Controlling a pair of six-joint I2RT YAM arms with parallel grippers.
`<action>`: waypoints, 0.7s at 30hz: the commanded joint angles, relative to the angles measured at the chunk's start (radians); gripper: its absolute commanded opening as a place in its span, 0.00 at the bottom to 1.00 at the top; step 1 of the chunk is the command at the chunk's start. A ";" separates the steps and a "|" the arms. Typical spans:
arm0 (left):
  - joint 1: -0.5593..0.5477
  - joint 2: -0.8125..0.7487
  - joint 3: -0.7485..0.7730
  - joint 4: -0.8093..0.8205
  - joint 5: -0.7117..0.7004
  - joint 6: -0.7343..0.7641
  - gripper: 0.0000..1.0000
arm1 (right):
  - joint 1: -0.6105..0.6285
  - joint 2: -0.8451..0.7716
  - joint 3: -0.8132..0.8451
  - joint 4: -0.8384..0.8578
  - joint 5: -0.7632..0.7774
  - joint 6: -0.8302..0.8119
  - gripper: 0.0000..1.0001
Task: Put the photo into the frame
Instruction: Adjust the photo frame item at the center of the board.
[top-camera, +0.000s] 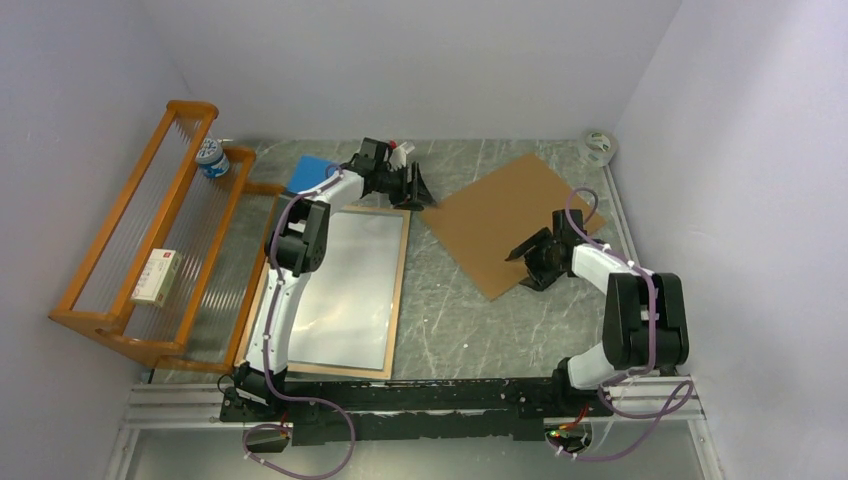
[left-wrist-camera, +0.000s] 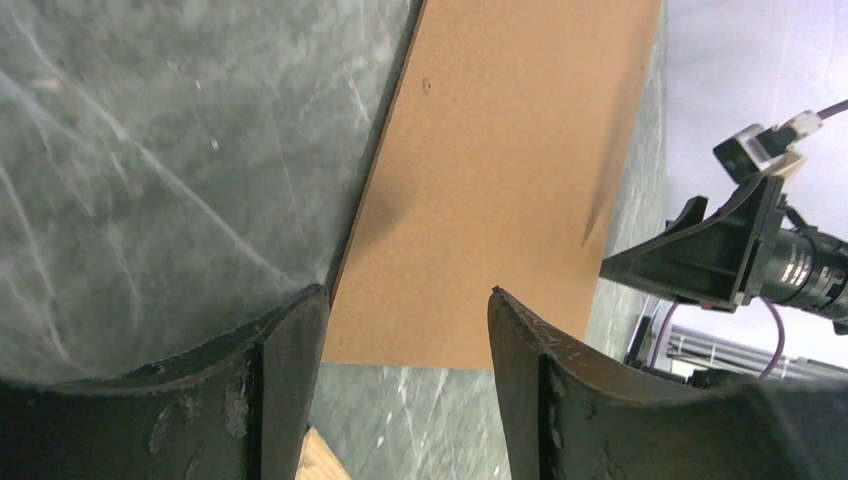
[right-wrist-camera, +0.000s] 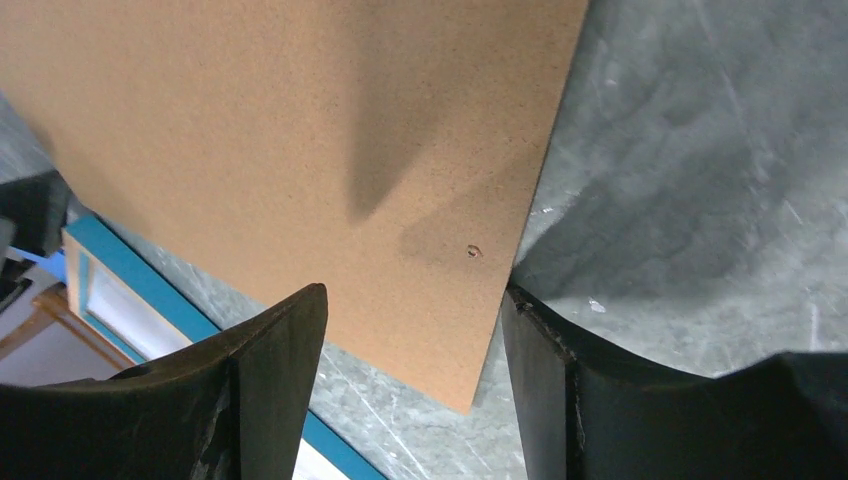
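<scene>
Fingers (left-wrist-camera: 290, 400) of left gripper (top-camera: 418, 190) being held apart, nothing gripped, at backing board's left corner, board's end between them. Right gripper (top-camera: 520, 252) fingers (right-wrist-camera: 270, 390) also being held apart over board's near edge, nothing clamped. Frame lying back-up; pale sheet (top-camera: 340, 290) lying inside, possibly photo face down, cannot be told. Board lying outside frame; closing-up judged outstanding.
</scene>
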 joint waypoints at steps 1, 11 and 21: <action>-0.040 -0.058 -0.055 -0.190 0.097 0.039 0.64 | -0.004 -0.033 -0.104 0.013 -0.004 0.048 0.69; -0.091 -0.126 -0.077 -0.101 0.183 -0.028 0.63 | -0.004 -0.206 -0.230 0.103 -0.061 0.080 0.68; -0.125 -0.163 -0.048 -0.076 0.140 -0.044 0.62 | -0.004 -0.272 -0.227 0.134 -0.102 0.038 0.68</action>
